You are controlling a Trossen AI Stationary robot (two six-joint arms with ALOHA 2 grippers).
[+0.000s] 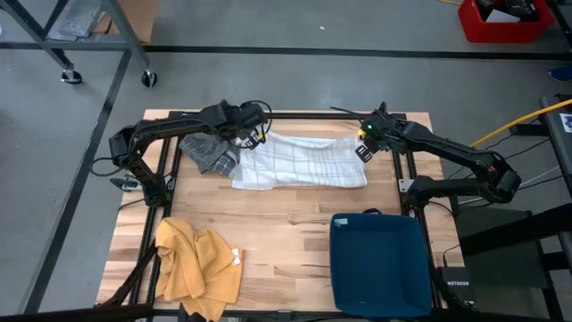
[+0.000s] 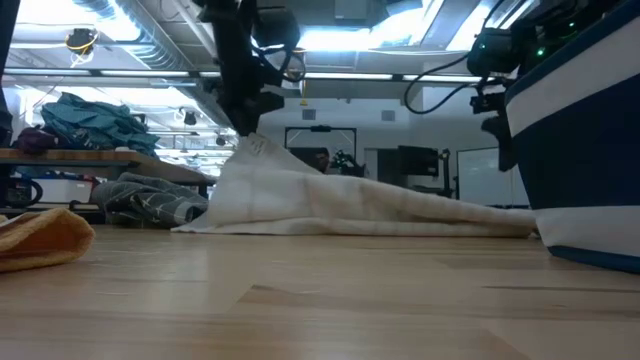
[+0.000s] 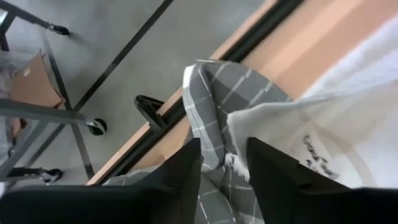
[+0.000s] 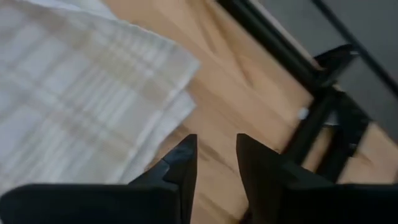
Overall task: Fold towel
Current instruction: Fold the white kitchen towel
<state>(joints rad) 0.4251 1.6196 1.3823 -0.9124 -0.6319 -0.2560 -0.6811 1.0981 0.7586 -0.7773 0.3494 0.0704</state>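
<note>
High view showed you the white checked cloth towel lying lengthwise between the parted, empty left gripper and right gripper.

White towel with faint beige checks, folded double, lying rumpled along the table's far side, left corner raised.

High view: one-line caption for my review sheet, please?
Both grippers, left and right, open at the far corners of the white checked towel.
</note>
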